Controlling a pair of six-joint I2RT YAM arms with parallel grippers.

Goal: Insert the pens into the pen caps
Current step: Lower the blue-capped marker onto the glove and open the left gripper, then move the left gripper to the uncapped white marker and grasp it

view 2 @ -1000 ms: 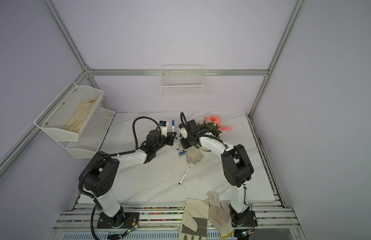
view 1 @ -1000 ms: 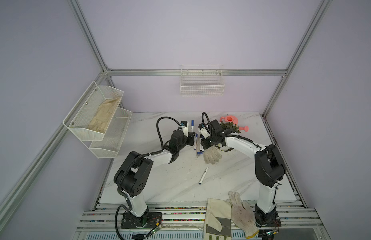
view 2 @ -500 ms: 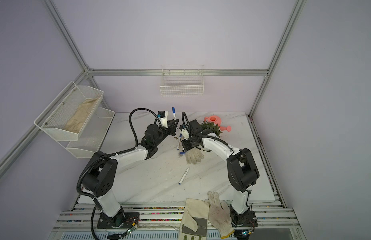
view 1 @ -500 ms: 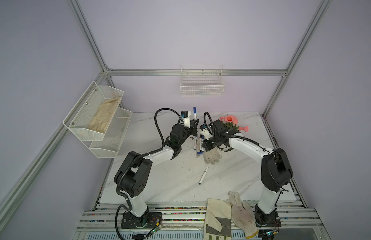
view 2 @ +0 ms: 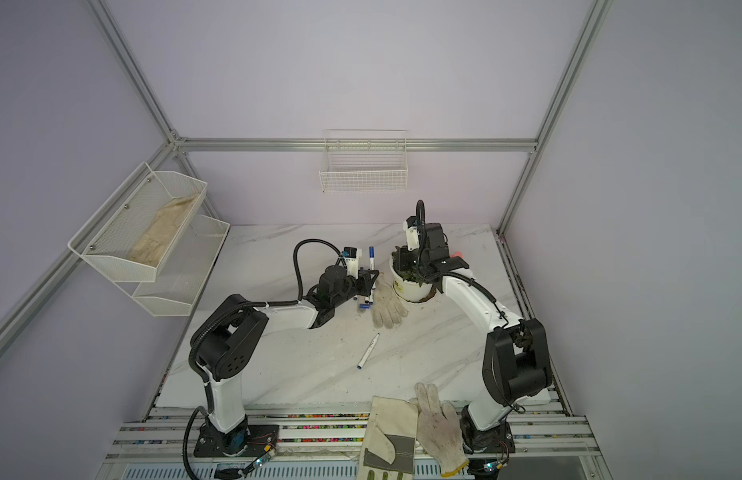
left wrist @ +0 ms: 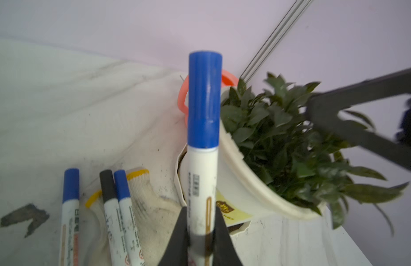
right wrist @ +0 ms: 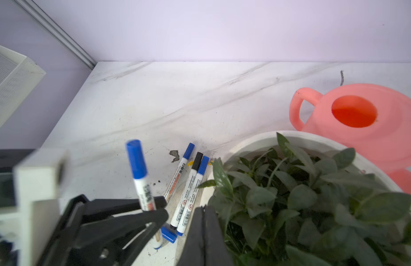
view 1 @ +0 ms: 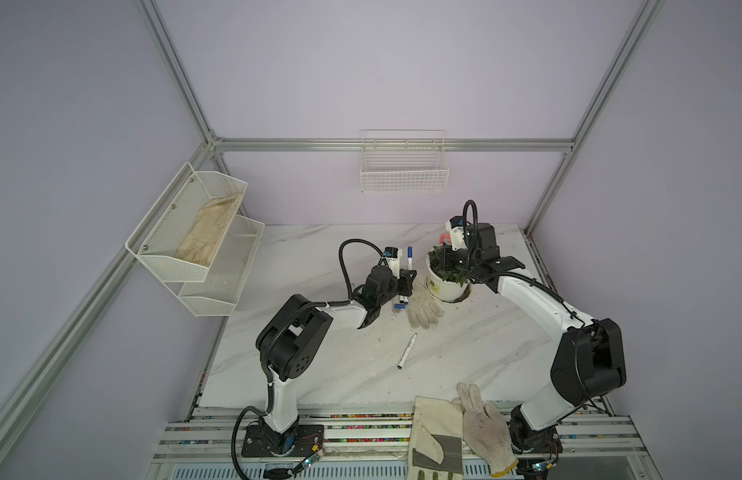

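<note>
In the left end effector (left wrist: 201,218) — one white pen (left wrist: 202,184), clamped low on its barrel between narrow jaws and held upright, with a blue cap (left wrist: 204,99) seated on its upper end.

Below and just beside that end effector, on the desk (view 1: 311,257): three capped pens side by side.
- Outer blue-capped pen (right wrist: 178,172), lying on the bare desk.
- Black-capped pen (right wrist: 186,191) and inner blue-capped pen (right wrist: 192,195), touching each other and resting partly on a white knitted glove (view 1: 423,309).
- Short blue piece (right wrist: 169,233) at their lower ends; cap or plug, cannot tell.

Well apart from the left end effector, toward the arm bases: a lone pen (view 1: 406,351), flat on the desk.

Right end effector (right wrist: 204,214) — jaws pressed together, holding nothing, hovering over a potted plant (view 1: 444,289), near the held pen. Beyond it stands a pink watering can (right wrist: 361,129).
</note>
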